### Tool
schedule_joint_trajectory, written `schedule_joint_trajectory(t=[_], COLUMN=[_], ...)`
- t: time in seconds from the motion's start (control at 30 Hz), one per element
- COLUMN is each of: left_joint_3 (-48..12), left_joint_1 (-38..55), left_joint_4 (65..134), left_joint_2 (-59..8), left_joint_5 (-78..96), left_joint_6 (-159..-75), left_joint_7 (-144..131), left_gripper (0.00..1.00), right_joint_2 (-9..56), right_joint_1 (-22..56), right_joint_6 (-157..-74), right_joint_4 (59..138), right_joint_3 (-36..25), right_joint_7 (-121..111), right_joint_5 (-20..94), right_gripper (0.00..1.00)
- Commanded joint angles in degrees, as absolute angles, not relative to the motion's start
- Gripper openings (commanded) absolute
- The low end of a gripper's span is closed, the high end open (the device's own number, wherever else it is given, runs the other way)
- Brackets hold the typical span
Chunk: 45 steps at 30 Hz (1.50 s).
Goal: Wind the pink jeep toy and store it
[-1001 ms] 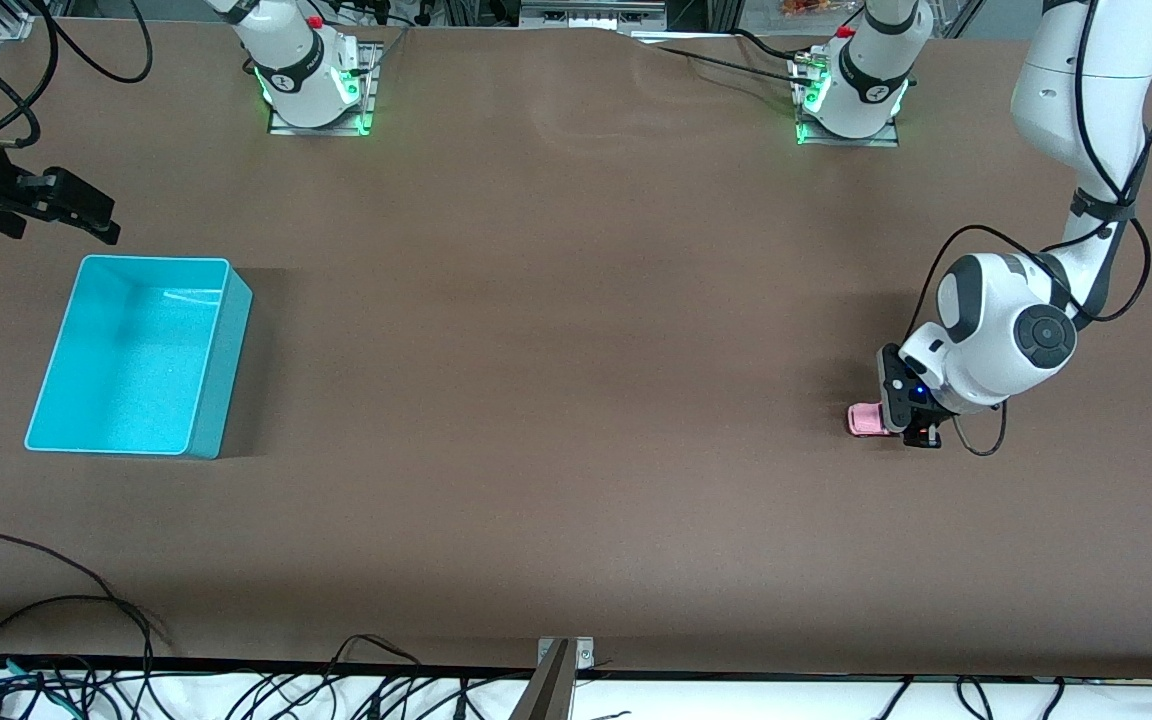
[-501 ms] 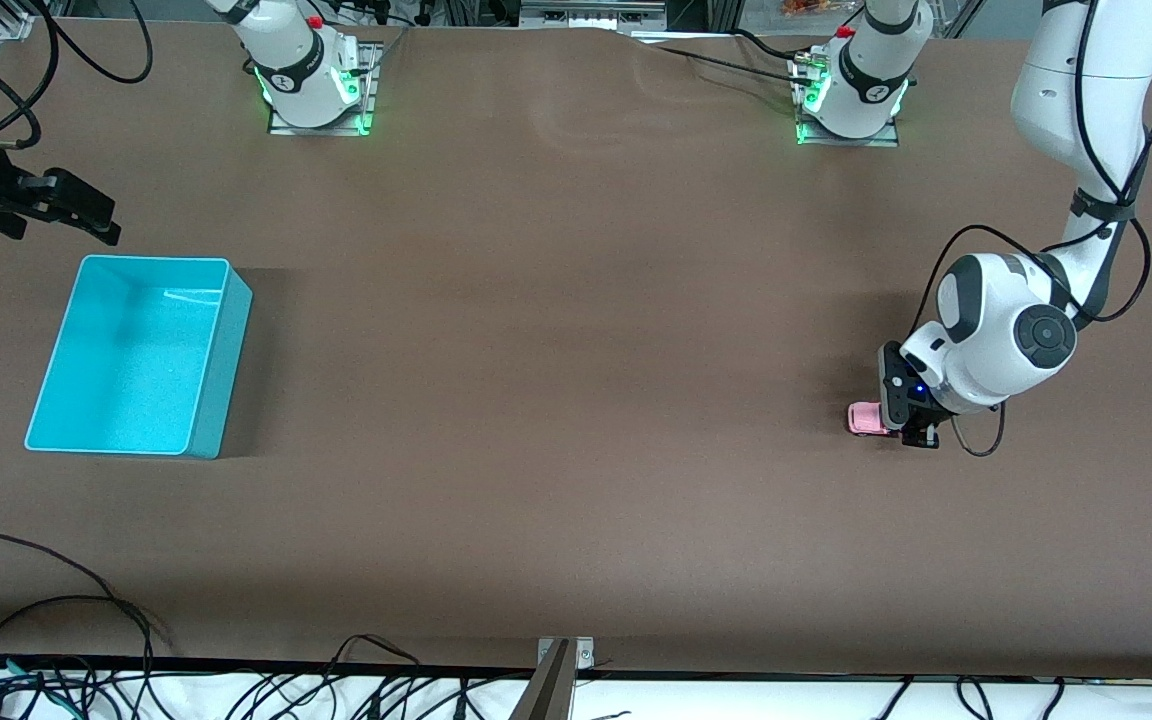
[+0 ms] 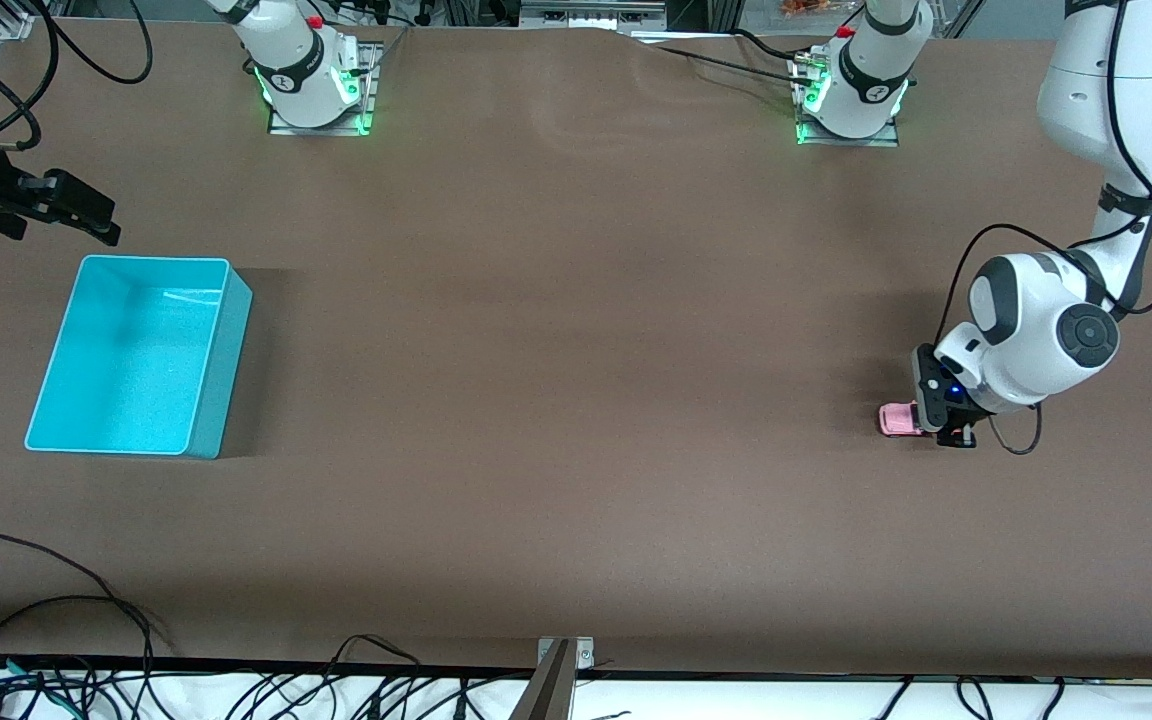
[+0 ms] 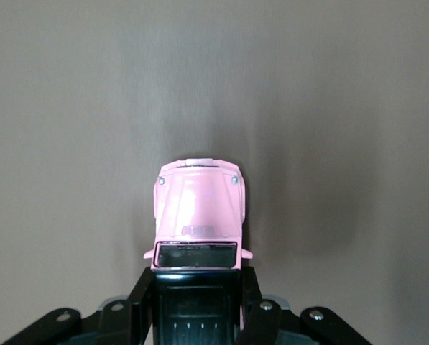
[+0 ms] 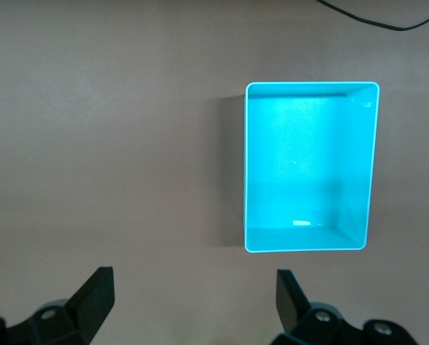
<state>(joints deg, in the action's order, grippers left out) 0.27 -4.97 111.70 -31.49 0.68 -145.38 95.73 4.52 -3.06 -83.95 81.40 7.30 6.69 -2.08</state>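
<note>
On table [image 3: 576,400], pink jeep toy [image 4: 198,215] between left fingers [image 4: 141,302].

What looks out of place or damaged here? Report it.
Nothing stands out. The left gripper is shut on the pink toy car, which sits level on the table. The turquoise bin stands upright and empty at the right arm's end, with the open right gripper waiting above.

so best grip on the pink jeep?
Across the black rear roof section of the pink jeep toy, from above, one jaw on each flat side. The left gripper already holds it that way on the table, leaving the wheels free to roll.
</note>
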Motion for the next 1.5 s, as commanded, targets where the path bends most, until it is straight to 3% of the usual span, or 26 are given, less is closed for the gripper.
schedule_joint_trajectory(t=[0.0, 1.47], left_joint_3=[1.67, 12.39], left_joint_1=[-5.62, -16.61], left_joint_4=[111.88, 112.41], left_joint_2=[-33.84, -35.07], left_joint_5=[0.09, 0.00], left_joint_6=[-145.81, -146.25], left_joint_7=[98.26, 118.65], left_gripper=[0.00, 0.00], right_joint_2=[4.75, 5.10], right_joint_1=[-3.43, -3.60], right_joint_6=[-82.88, -82.79], right_joint_4=[80.42, 80.51], right_joint_3=[7.56, 7.47], right_joint_7=[6.86, 6.59], right_joint_5=[-2.99, -2.90], right_gripper=[1.00, 1.00])
